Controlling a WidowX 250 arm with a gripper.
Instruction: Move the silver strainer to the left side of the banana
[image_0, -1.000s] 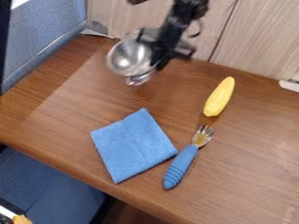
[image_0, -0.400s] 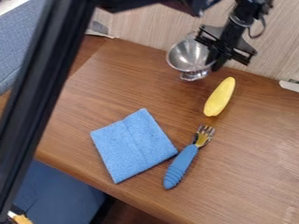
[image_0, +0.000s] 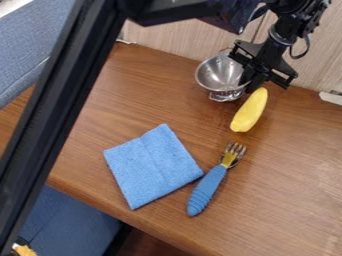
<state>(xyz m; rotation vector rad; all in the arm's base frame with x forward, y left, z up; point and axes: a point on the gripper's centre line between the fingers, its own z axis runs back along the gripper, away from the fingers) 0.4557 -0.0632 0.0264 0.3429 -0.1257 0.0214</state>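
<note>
Brown wood-grain tabletop (image_0: 280, 200), front edge slanting toward lower right. Pale wood-grain wall panels (image_0: 167, 39) behind, dark seam (image_0: 256, 36) between. Blue-grey fabric surface (image_0: 33, 47) upper left; darker blue fabric (image_0: 75, 215) below tabletop. White strip (image_0: 332, 98) far right. Soft sheen across tabletop's right side.

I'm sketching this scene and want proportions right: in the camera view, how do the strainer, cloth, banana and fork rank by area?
1. Blue cloth
2. Silver strainer
3. Fork and banana: too alike to rank; the fork is longer but slimmer.
</note>
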